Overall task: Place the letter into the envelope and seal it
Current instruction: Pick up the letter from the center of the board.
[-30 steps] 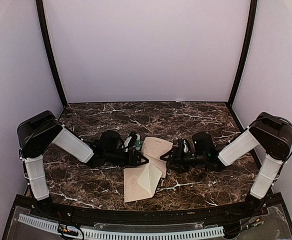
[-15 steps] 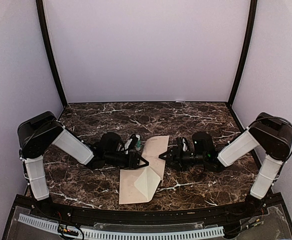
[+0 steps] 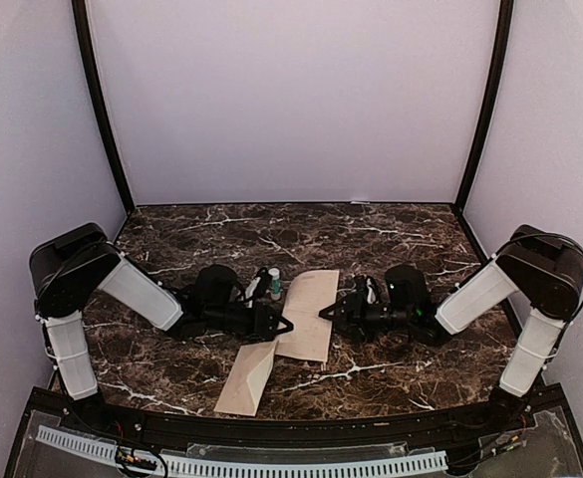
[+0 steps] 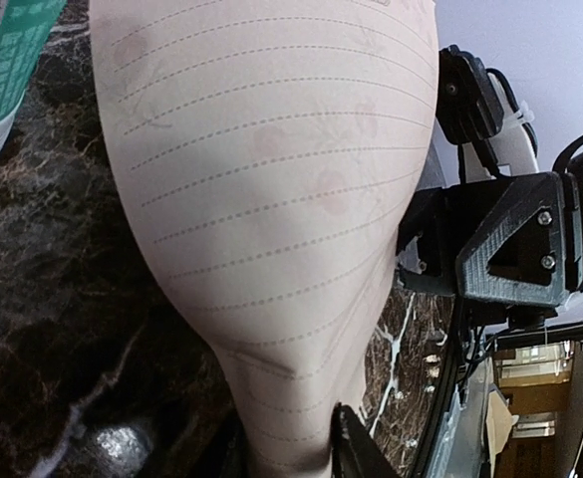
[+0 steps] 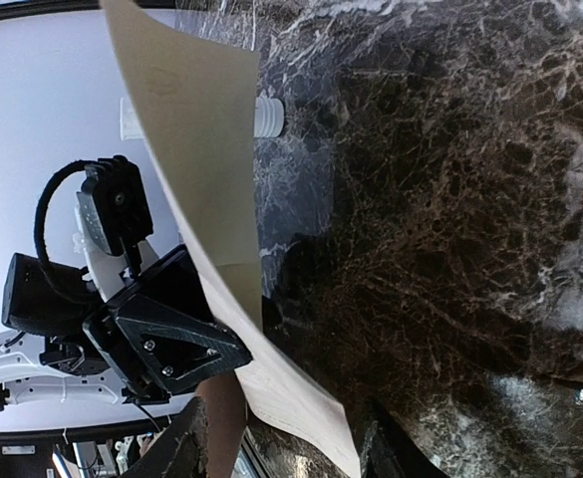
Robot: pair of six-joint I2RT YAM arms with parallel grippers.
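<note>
The letter (image 3: 309, 334) is pinched in the left claw (image 3: 283, 325), the hold of the right claw (image 3: 324, 313) cannot be told, and the sheet should be kept taut and squared to the envelope (image 3: 243, 380) at lower centre.

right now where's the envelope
In the top view the envelope lies near the front edge of the table, left of centre, just nearer the bases than the left gripper and the letter.

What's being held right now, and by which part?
The left hand pinches the lined letter at its left edge. Its right edge sits inside the right hand; whether it grips cannot be told.
</note>
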